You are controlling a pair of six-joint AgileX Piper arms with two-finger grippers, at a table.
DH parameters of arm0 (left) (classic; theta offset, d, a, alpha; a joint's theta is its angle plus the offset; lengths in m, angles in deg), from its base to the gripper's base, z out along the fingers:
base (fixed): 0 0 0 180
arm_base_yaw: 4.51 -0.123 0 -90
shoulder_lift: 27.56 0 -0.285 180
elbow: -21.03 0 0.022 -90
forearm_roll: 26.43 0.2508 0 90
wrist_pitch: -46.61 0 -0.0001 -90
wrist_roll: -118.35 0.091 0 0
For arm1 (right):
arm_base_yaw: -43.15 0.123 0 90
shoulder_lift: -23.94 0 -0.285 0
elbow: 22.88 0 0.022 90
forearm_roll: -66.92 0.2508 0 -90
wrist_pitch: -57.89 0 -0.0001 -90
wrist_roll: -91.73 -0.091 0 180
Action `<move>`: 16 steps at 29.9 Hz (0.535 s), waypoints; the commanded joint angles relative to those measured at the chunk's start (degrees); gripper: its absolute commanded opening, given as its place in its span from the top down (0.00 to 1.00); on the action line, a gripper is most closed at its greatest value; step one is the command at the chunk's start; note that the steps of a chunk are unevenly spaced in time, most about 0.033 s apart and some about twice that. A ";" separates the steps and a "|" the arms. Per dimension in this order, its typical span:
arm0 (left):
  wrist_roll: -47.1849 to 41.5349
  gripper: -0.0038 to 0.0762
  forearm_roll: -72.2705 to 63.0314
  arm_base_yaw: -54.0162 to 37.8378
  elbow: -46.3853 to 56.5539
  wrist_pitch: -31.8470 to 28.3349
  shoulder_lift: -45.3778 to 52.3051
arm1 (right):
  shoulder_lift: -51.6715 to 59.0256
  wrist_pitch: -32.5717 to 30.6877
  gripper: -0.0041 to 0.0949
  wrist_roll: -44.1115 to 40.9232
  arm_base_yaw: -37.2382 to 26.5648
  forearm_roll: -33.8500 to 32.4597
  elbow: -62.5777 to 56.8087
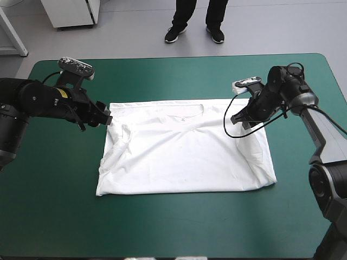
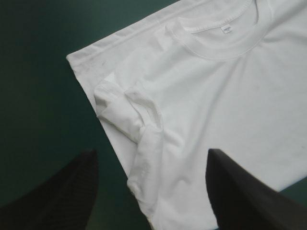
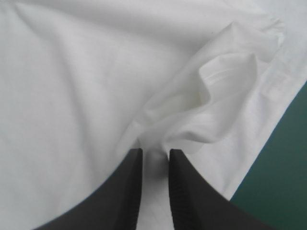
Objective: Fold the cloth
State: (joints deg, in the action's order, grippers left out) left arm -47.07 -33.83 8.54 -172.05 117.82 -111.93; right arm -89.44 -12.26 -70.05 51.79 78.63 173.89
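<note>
High view: the white short-sleeved fabric T-shirt (image 1: 184, 157) lies spread flat mid-table on the teal-green table cover (image 1: 54, 216). Its collar (image 1: 184, 112) points to the far edge and its hem to the near edge. The sleeves look folded inward, so the body reads as a rectangle with its long axis left to right. The left black two-finger gripper (image 1: 103, 117) sits at the shirt's far left corner, just beside the edge; contact can't be told from here. The right black two-finger gripper (image 1: 242, 120) is above the far right shoulder. Each arm is near its own far corner, and the cloth runs from both toward the near edge. Left wrist view: fingers (image 2: 62, 196) spread wide, pinching nothing. The shirt's left edge and the bunched, folded-in sleeve (image 2: 127, 115) lie ahead of and between them, with bare cover on the outer side. Right wrist view: fingers (image 3: 112, 196) close together but opening, above a raised ridge of white fabric. A puffed fold sits just ahead, with the shirt's right edge and cover off to one side. Judgement: neither side is held, so both grippers likely must drop and pinch their corners before any fold toward the near edge.
</note>
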 commanded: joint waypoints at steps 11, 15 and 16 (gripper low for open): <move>-4.48 0.36 6.61 1.22 4.46 0.68 11.04 | 20.62 -1.48 0.54 -4.59 -0.38 -5.82 1.16; -8.05 0.36 15.04 3.84 13.55 2.50 14.12 | 29.09 -1.48 0.54 -5.10 -0.28 -8.21 -5.50; -8.55 0.36 15.38 4.12 15.46 2.50 14.93 | 30.92 -1.48 0.54 -5.22 -0.28 -8.21 -7.65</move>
State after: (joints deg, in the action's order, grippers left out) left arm -52.80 -22.04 11.25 -160.61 118.52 -99.62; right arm -65.43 -12.97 -74.78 51.79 71.78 169.82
